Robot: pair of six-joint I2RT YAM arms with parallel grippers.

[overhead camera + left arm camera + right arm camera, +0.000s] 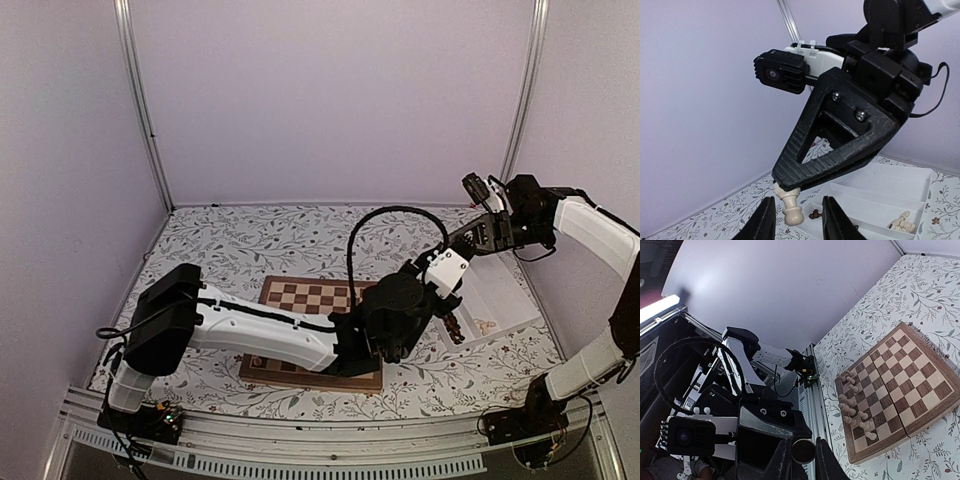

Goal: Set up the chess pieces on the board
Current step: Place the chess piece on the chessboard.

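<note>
My right gripper [787, 186] is shut on the base of a pale cream chess piece [792, 212], which hangs head-down and tilted. My left gripper [798, 200] is open, one finger on each side of that piece with a gap on both sides. In the right wrist view the piece's round dark base [803, 452] sits between the right gripper's [802, 441] fingers. From above, both grippers meet over the tray's left end: the left gripper [452, 262] and the right gripper [463, 240]. The board [310, 297] lies under the left arm. Several cream pieces [852, 405] stand along one edge of the board [910, 375].
A white compartment tray [500, 295] lies right of the board. It holds loose cream pieces [902, 222] and dark pieces [815, 215]. The left arm stretches across the board. Pale walls close in the floral table on three sides.
</note>
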